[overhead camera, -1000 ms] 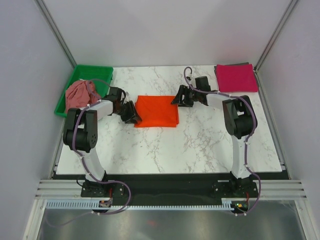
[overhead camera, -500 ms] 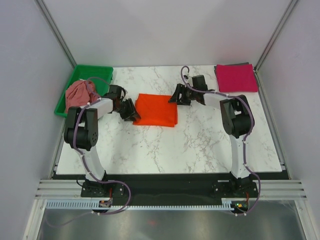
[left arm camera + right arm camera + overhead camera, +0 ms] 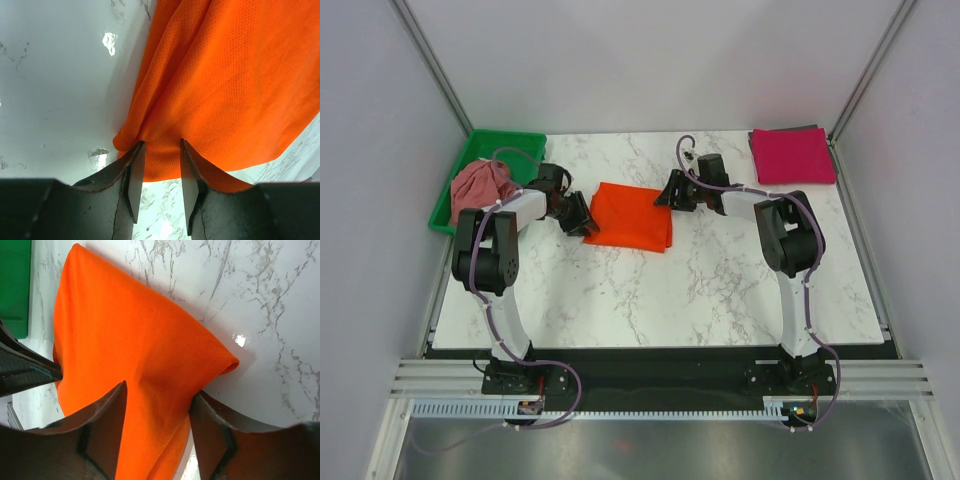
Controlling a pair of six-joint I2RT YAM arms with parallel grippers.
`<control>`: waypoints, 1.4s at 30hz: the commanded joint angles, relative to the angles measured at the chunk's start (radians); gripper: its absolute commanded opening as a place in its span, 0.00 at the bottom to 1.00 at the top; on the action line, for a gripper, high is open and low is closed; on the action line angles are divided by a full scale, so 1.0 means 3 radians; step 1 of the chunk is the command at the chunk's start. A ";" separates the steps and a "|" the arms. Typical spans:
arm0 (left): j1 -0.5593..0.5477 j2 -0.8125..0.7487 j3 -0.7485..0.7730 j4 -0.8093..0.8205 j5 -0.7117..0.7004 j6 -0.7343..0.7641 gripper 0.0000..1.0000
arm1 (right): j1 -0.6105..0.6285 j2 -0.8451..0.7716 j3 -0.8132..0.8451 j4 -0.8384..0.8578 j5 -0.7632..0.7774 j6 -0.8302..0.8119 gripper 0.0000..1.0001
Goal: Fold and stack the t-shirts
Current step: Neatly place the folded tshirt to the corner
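The white marble table [image 3: 720, 280] fills the middle of the top view. The orange t-shirt [image 3: 632, 215] lies folded into a rough rectangle on it, slightly above and left of centre. At the upper left edge sits a green tray [image 3: 510, 138], and the dusty rose t-shirt [image 3: 480, 188] is heaped, crumpled, in it. The magenta t-shirt [image 3: 792, 155] lies folded flat at the upper right corner, well apart from the others. The left gripper [image 3: 582, 218] is at the orange shirt's left edge, and its wrist view shows the narrow jaws standing part open at the edge of the orange cloth. The right gripper [image 3: 667, 190] is at the upper right corner of that shirt. Its jaws straddle a raised ridge of cloth, and it cannot be told whether they press it.
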 commanded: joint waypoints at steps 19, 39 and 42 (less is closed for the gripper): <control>-0.0027 -0.1231 -0.0427 -0.0195 0.0271 0.0114 0.47 | 0.0016 -0.0458 -0.0073 -0.0650 0.0641 -0.0670 0.00; -0.0155 -0.2101 -0.0785 -0.0287 0.0850 0.0395 0.49 | -0.0142 -0.1190 0.0428 -0.1761 0.2401 -0.2506 0.00; -0.0196 -0.2070 -0.0759 -0.0277 0.0834 0.0421 0.49 | -0.0291 -0.1149 0.0555 -0.1771 0.2468 -0.2629 0.00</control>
